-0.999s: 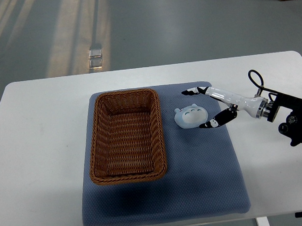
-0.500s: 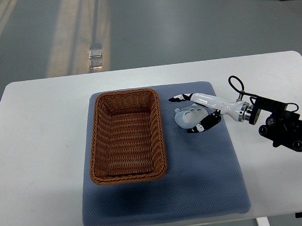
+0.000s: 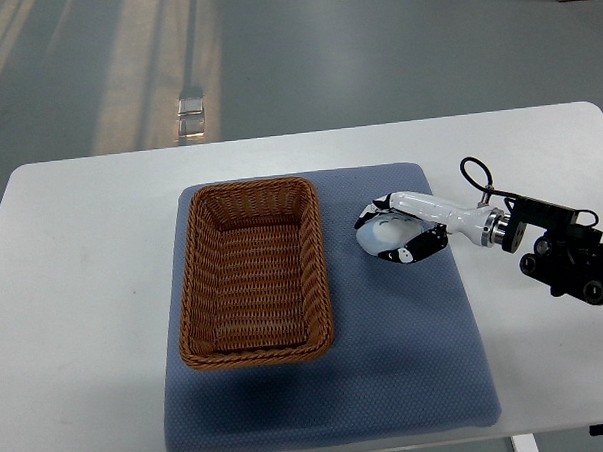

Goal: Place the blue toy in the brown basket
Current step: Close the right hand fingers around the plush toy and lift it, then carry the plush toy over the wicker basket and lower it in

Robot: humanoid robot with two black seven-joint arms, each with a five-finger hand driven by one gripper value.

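Top view: the right hand is closing its fingers around the toy, where a second ago they were spread wide on either side of it, so the grasp is forming and the lift can follow. The toy, pale blue and rounded, is lying on the mat near its far right corner, just beside the basket, still outside it

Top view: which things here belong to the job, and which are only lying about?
Belong to the job:
blue toy
brown wicker basket
right hand, closed around the toy

Only lying about:
blue-grey mat
white table
small clear block on the floor
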